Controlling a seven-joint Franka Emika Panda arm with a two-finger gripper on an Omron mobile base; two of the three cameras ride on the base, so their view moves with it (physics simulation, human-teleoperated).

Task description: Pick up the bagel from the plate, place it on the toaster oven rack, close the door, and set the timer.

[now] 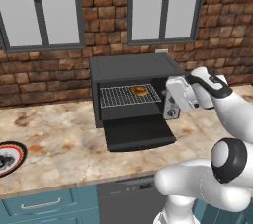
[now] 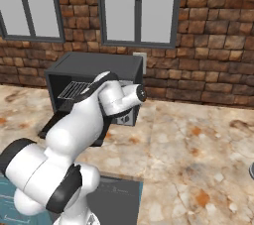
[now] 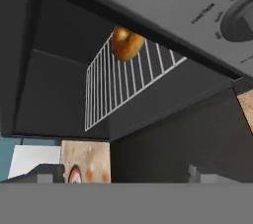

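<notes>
One step is behind you: the bagel (image 1: 140,90) sits on the toaster oven rack (image 1: 123,95), leaving your wide-open, empty gripper (image 3: 126,173) the lowered door (image 1: 139,134) and timer.

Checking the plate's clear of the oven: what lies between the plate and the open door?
Bare counter, seen in the left base view, between plate and door.

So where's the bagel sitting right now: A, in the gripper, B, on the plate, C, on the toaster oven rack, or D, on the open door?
C: the bagel rests on the toaster oven rack inside the cavity, above the dropped-open door, far from the plate.
</notes>
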